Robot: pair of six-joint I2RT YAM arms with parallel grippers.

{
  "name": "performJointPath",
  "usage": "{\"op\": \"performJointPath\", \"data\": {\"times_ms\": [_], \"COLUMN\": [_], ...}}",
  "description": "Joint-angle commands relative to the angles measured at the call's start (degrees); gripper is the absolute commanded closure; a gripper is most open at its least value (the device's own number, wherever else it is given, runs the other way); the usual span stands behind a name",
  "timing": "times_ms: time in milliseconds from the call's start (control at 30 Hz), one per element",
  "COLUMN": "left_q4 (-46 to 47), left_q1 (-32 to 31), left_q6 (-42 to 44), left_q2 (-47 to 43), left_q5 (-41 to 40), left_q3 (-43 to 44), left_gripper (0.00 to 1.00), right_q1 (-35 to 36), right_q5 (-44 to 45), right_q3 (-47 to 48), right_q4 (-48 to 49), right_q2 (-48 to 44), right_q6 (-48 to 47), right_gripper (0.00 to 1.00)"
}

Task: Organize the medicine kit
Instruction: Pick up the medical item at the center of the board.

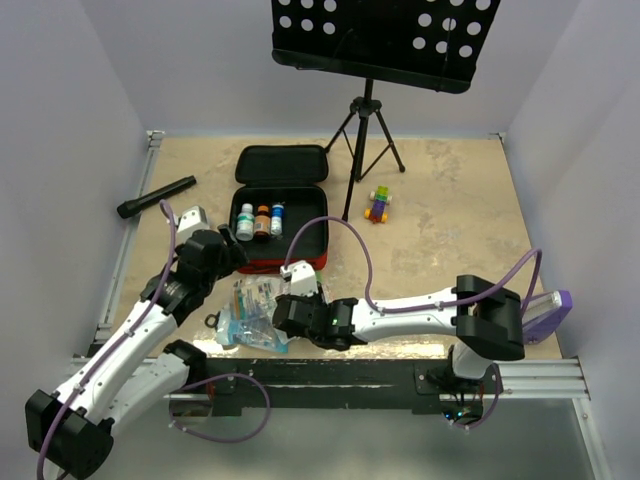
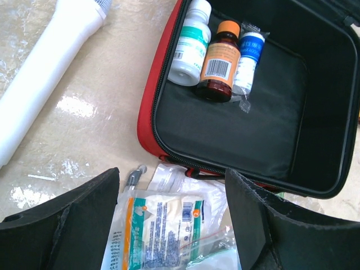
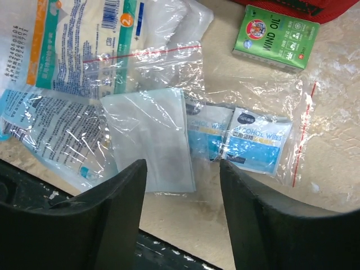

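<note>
Your medicine kit (image 1: 282,166) lies open left of centre on the worktop (image 1: 450,200), with three bottles (image 2: 219,62) in its left part. Your left claw (image 2: 172,179) gapes over the packets (image 2: 163,225) on the kit's near side. Your right claw (image 3: 183,169), also apart, hovers over the wipes (image 3: 256,140).

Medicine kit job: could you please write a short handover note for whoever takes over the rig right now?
Left gripper: open, empty, over the gauze packet.
Right gripper: open, empty, over the alcohol wipes bag.
Medicine kit: open on the table.
Done: three bottles inside.
Left: the packets and the green Wind Oil box lie outside by the case's near edge; pack them, then close it.
</note>
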Motion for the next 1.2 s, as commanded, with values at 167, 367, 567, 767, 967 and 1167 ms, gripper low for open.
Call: {"op": "performJointPath", "data": {"times_ms": [167,367,567,767,967,1167], "left_q4": [-0.27,-1.07,-0.46,0.95,1.22,1.39], "left_q1": [0.55,2.05,2.40,2.49,2.40,2.40], "left_q6": [-0.99,-3.10,-3.28,-3.19,-3.02,-2.93], "left_q2": [-0.01,-0.36,-0.71,-0.45,-0.45,-0.63], "left_q5": [-3.95,-2.74,-0.45,0.96,2.01,2.81], "left_q3": [0.29,-1.46,-2.69,-3.75,-4.19,-4.45], "left_gripper": [0.20,0.20,0.20,0.20,0.20,0.21], "right_q1": [0.26,-5.35,-6.60,-5.72,-4.66,-4.66], "right_q5": [3.24,0.70,1.74,-2.20,-6.86,-7.48], "right_q3": [10.14,14.10,11.56,4.44,-0.48,-1.72], "right_q4": [4.64,7.01,6.05,8.41,11.49,11.67], "right_q2": [3.96,9.41,8.28,5.03,3.70,3.71], "right_q6": [-7.41,-10.32,-10.59,-8.66,-7.34,-5.93], "right_gripper": [0.38,0.37,0.37,0.41,0.49,0.69]}}
